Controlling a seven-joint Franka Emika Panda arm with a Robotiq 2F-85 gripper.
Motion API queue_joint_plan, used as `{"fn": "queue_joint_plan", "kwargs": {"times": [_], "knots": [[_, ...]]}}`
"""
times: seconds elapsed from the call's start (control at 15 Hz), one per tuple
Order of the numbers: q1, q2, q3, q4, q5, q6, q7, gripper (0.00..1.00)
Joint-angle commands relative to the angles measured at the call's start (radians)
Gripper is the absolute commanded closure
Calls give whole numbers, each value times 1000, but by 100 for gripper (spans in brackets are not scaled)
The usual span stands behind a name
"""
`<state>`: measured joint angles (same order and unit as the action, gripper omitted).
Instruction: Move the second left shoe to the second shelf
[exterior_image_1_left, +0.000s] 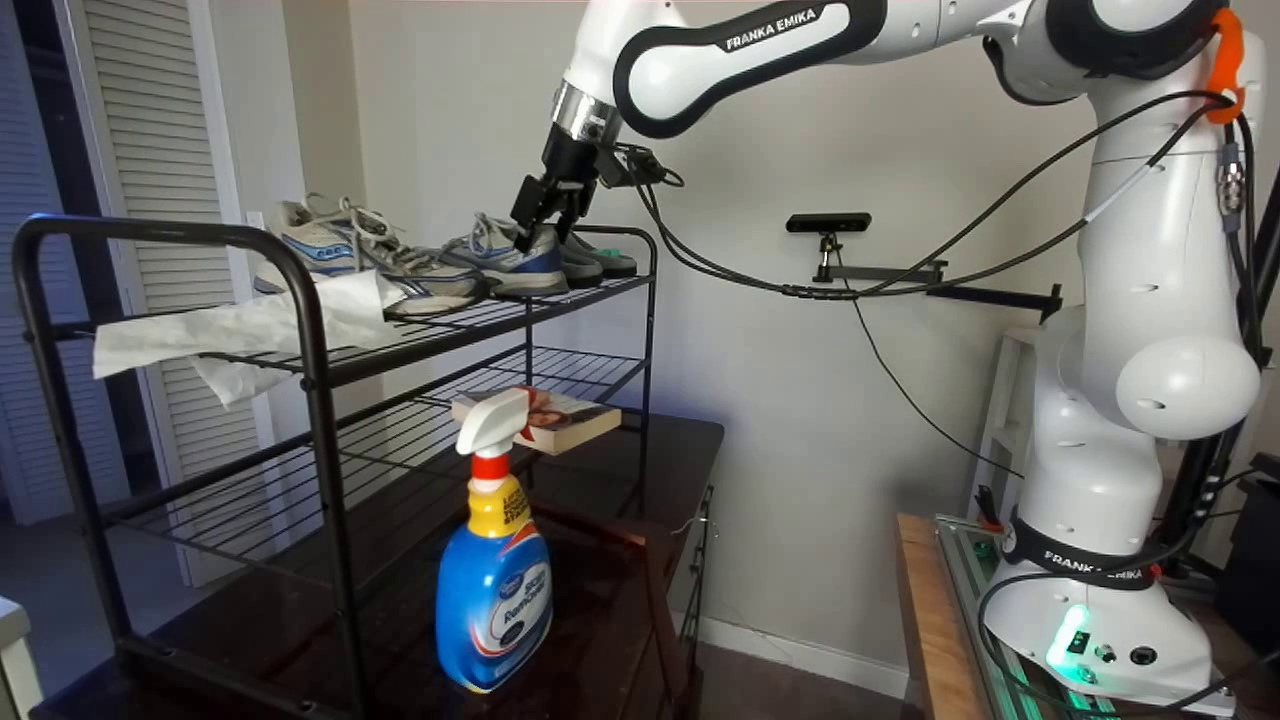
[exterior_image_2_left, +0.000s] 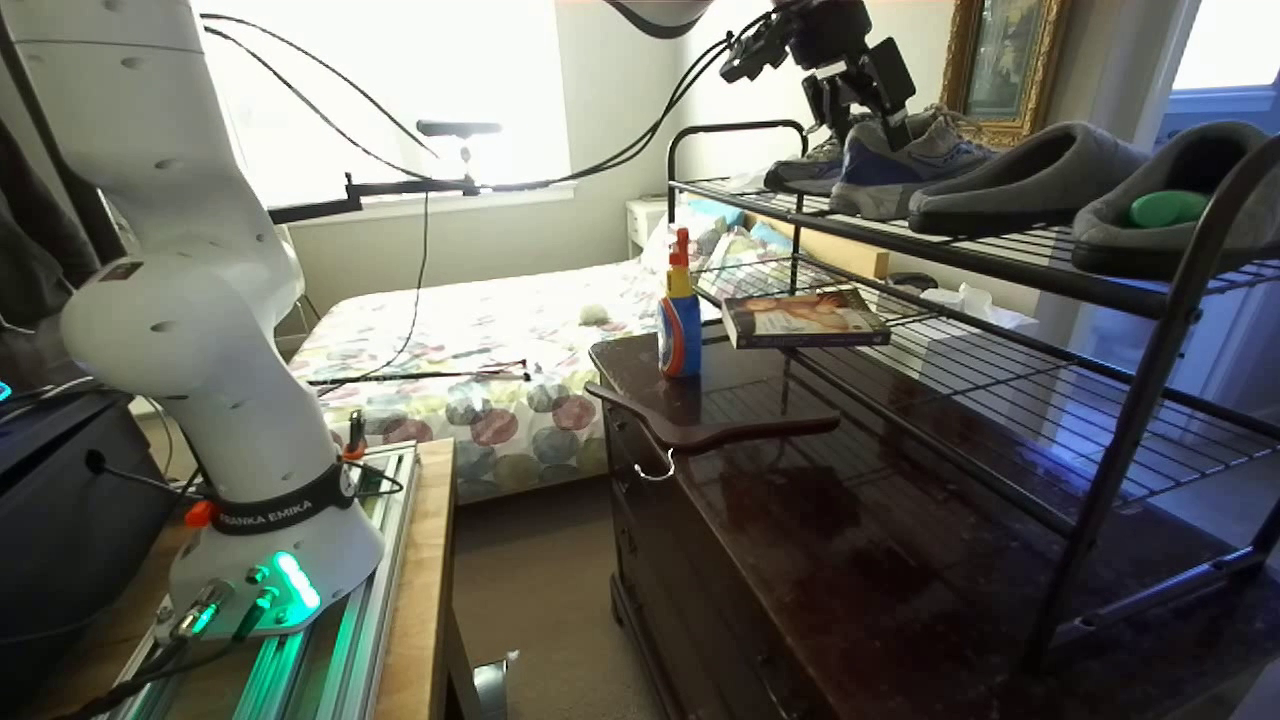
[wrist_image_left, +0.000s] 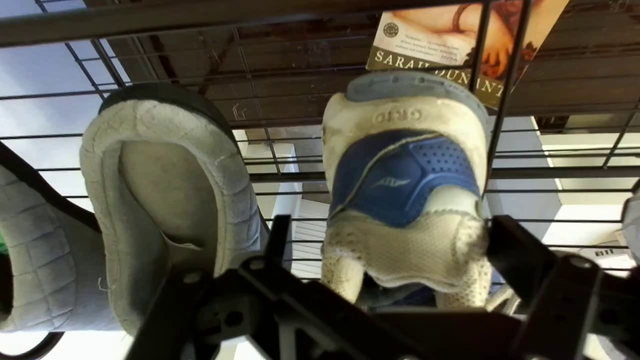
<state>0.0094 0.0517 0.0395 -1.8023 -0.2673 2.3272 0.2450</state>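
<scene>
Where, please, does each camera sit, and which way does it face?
Exterior view: nearer the spray bottle, facing a wall; arm and end effector show.
Exterior view: nearer the slippers, facing bed and window; arm and end effector show.
Wrist view: on the wrist, facing down at the sneaker; end effector shows.
Both exterior views share rack, spray bottle and sneaker.

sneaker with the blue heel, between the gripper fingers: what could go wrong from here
The gripper straddles the sneaker at its heel, so the toe might droop when lifted. Any sideways shift could nudge the grey slipper close beside it. Setting it down on the second shelf might bump the book lying there.
</scene>
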Motion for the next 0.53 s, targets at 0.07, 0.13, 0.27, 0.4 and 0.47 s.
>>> {"fn": "queue_joint_plan", "kwargs": {"times": [0.07, 0.13, 0.27, 0.4, 0.47], "knots": [[18, 40, -2, 40, 33, -89, -55, 0], [20, 46, -2, 41, 29, -93, -68, 0], [23, 61, -4, 41, 9, -71, -85, 0], [25, 73, -5, 47, 7, -61, -101, 0], [26, 75, -5, 50, 8, -56, -107, 0]]}}
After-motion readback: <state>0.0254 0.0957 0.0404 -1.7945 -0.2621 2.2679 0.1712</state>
